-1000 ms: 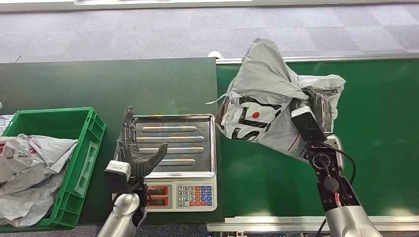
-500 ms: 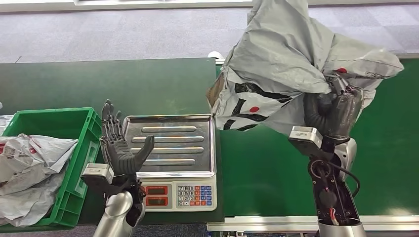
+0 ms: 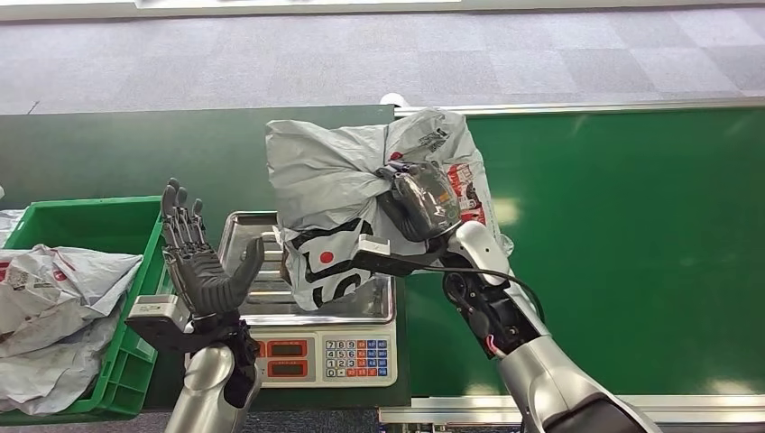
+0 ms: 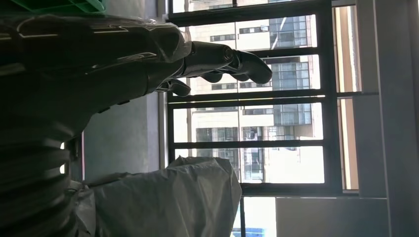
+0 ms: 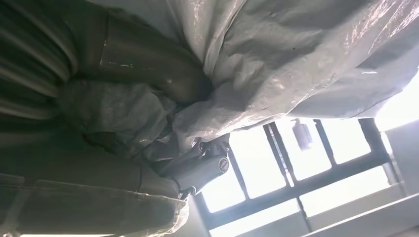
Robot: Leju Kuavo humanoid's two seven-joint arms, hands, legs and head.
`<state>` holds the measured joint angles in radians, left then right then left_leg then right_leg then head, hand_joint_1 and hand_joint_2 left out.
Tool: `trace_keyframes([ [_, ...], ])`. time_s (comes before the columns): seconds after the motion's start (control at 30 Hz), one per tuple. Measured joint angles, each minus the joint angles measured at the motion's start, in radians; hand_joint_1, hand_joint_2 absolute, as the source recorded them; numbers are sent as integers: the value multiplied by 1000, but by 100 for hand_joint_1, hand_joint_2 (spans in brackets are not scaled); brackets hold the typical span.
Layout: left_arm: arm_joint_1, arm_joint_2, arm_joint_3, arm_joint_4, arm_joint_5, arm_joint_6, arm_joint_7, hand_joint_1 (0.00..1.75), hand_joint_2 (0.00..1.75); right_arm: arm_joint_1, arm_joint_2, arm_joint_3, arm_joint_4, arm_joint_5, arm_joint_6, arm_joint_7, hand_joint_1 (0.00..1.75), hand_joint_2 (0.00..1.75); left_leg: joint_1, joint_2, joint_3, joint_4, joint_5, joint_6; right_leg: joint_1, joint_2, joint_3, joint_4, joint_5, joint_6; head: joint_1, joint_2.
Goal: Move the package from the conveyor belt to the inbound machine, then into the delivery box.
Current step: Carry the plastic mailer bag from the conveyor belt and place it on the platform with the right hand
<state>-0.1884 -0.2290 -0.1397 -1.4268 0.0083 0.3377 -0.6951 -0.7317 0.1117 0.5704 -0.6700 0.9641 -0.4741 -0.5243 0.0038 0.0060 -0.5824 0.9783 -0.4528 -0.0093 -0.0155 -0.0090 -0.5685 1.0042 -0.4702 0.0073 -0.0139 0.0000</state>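
A crumpled grey plastic package point(image 3: 338, 203) with black, white and red print hangs over the steel pan of the weighing scale point(image 3: 263, 302). My right hand point(image 3: 419, 198) grips it at its right side, above the pan's right edge. In the right wrist view the grey package point(image 5: 296, 54) lies bunched against the thumb point(image 5: 148, 61). My left hand point(image 3: 200, 266) is raised upright beside the scale's left edge, fingers spread, holding nothing. In the left wrist view its dark fingers point(image 4: 222, 61) stretch out, with the grey package point(image 4: 168, 197) near them.
A green crate point(image 3: 135, 311) with several grey bags stands left of the scale. The green conveyor belt point(image 3: 631, 244) runs to the right, the dark green table point(image 3: 135, 153) lies behind. The scale's keypad point(image 3: 359, 356) faces me at the front.
My right hand has swung the package left and down from high over the belt to above the scale pan. My left hand has risen a little and shifted left.
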Motion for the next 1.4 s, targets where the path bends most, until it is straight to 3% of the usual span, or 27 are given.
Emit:
trace_keyframes([
  [0.17, -7, -5, -4, 9, -3, -5, 0, 0, 175, -57, 60, 56, 103, -10, -39, -36, 175, 175, 0, 0, 0, 0, 0, 0, 0, 0, -1, 0, 0, 0, 0, 0],
  [0.4, -19, -18, -5, 19, -7, -10, 0, 0, 175, -121, 135, 83, 184, -49, 4, -40, 175, 175, 0, 0, 0, 0, 0, 0, 0, 0, 0, 0, 0, 0, 0, 0],
  [0.83, -18, -18, 8, 22, -22, -34, 0, 0, 175, -153, 205, 136, 319, -53, 411, 79, 175, 175, 0, 0, 0, 0, 0, 0, 0, 0, -1, 0, 0, 0, 0, 0],
  [1.07, -23, -18, 14, 32, -30, -39, 0, 0, 175, -154, 215, 149, 350, -68, 553, 107, 175, 175, 0, 0, 0, 0, 0, 0, 0, 0, -1, 0, 0, 0, 0, 0],
  [1.17, -26, -18, 15, 36, -31, -39, 0, 0, 175, -154, 218, 150, 354, -88, 561, 100, 175, 175, 0, 0, 0, 0, 0, 0, 0, 0, -1, 0, 0, 0, 0, 0],
  [1.2, -26, -19, 15, 36, -31, -39, 0, 0, 175, -154, 219, 151, 354, -94, 555, 97, 139, 175, 0, 0, 0, 0, 0, 0, 0, 0, -1, 0, 0, 0, 0, 0],
  [1.3, -28, -21, 17, 37, -32, -38, 0, 0, 175, -153, 220, 150, 355, -111, 510, 91, 8, 175, 0, 0, 0, 0, 0, 0, 0, 0, -1, 0, 0, 0, 0, 0],
  [1.4, -29, -25, 20, 37, -32, -36, 0, 0, 175, -153, 220, 141, 355, -138, 428, 86, 0, 175, 0, 0, 0, 0, 0, 0, 0, 0, -1, 0, 0, 0, 0, 0],
])
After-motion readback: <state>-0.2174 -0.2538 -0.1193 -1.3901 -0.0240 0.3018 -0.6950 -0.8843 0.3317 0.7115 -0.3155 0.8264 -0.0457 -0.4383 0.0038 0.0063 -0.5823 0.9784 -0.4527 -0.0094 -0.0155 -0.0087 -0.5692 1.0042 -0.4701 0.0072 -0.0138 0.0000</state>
